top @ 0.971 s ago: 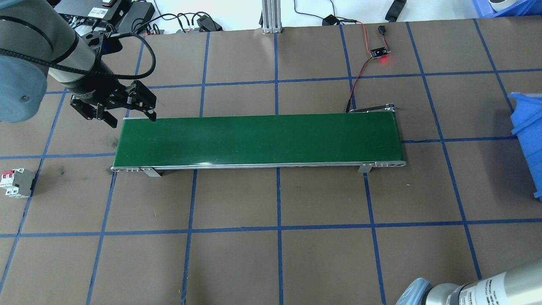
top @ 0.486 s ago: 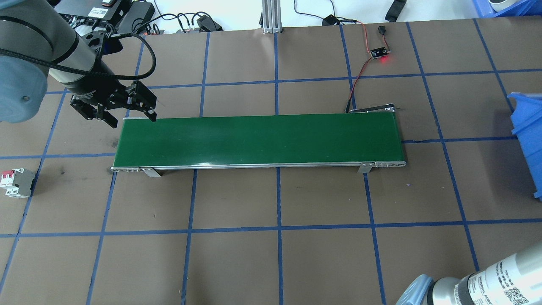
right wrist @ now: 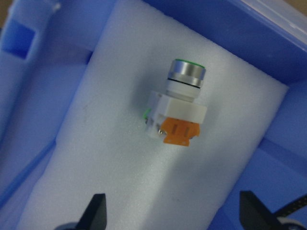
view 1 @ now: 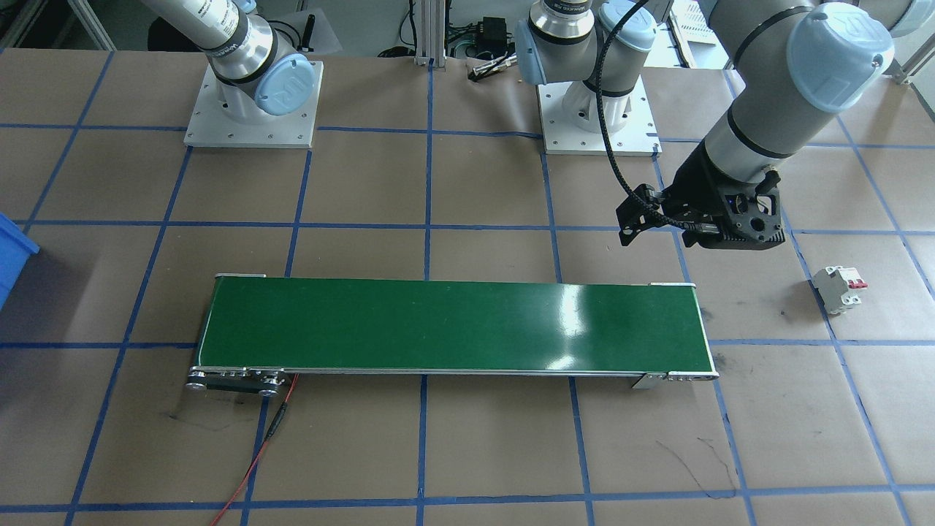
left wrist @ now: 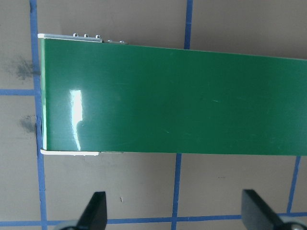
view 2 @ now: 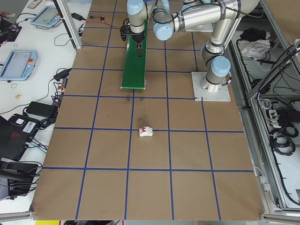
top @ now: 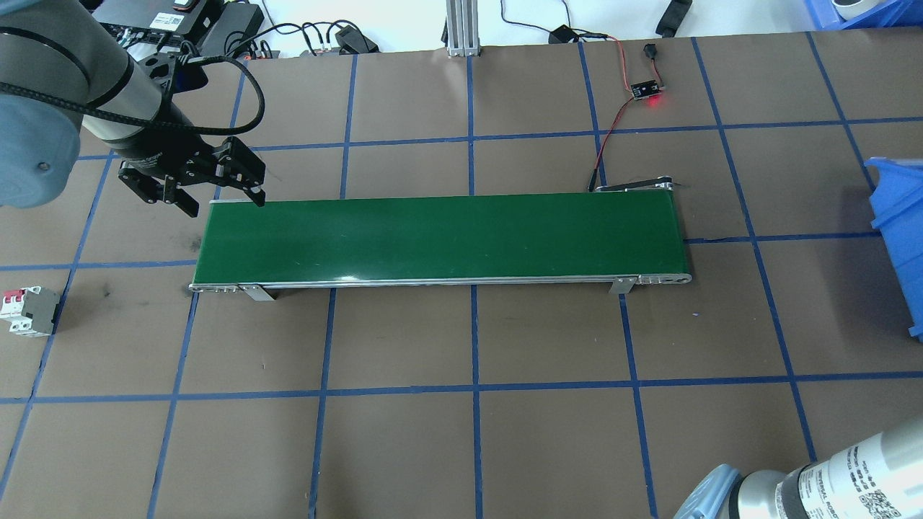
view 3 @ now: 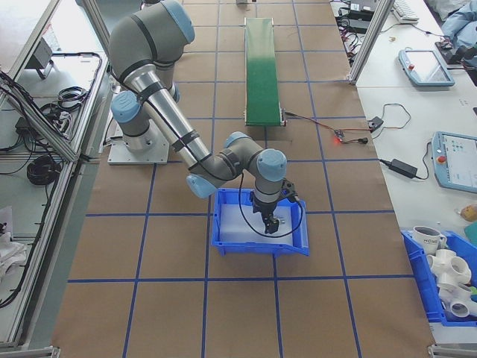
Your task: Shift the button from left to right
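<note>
White foam in the blue bin (view 3: 261, 233) carried the button (right wrist: 178, 101), lying free; right gripper (right wrist: 172, 213) above, fingers spread. Left gripper (top: 216, 189) open, empty, beside the conveyor (top: 440, 238).

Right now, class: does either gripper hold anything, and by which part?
Nothing is held. The green-capped push-button lies on white foam below the open right gripper; the left gripper is open too.

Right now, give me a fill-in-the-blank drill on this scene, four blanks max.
1. The small green-capped push button lies on white foam inside the ____ plastic bin.
2. The right end effector above it stands ____.
3. The long green conveyor belt carries ____ objects.
4. The white circuit breaker with red levers sits on the brown ____.

Missing words: blue; open; no; table
</note>
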Robot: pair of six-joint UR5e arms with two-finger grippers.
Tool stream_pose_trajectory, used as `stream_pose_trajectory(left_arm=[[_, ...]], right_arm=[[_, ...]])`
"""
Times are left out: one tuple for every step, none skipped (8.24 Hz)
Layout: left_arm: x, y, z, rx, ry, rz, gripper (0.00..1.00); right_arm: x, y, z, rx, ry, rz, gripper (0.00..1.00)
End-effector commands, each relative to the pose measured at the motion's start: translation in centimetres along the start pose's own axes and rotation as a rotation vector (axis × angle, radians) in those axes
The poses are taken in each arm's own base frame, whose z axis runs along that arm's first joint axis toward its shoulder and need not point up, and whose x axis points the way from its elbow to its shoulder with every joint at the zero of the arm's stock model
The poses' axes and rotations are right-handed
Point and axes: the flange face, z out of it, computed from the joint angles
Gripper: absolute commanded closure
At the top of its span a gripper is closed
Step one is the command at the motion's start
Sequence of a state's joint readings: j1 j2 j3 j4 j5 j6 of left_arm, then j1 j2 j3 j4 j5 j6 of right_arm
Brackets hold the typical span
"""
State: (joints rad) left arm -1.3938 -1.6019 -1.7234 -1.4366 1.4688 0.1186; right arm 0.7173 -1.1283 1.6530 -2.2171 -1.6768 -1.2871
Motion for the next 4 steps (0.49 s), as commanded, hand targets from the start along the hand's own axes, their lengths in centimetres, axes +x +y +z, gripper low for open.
stream_pose_trajectory(left_arm=[[0.1,-0.1,-0.3,0.009,0.007,0.001,0.0],[0.1,-0.1,-0.2,0.006,0.008,0.001,0.0],[0.1,-0.1,-0.2,0.007,0.008,0.001,0.0],[0.1,-0.1,-0.2,0.007,0.008,0.001,0.0]], right_arm=[[-1.4,1.3,-5.8,-0.001,-0.007,0.005,0.0],[-3.0,2.0,-7.8,-0.018,-0.073,0.002,0.0],[-4.5,2.3,-9.8,-0.03,-0.111,0.001,0.0],[-6.2,2.5,-12.3,-0.034,-0.129,-0.002,0.0]])
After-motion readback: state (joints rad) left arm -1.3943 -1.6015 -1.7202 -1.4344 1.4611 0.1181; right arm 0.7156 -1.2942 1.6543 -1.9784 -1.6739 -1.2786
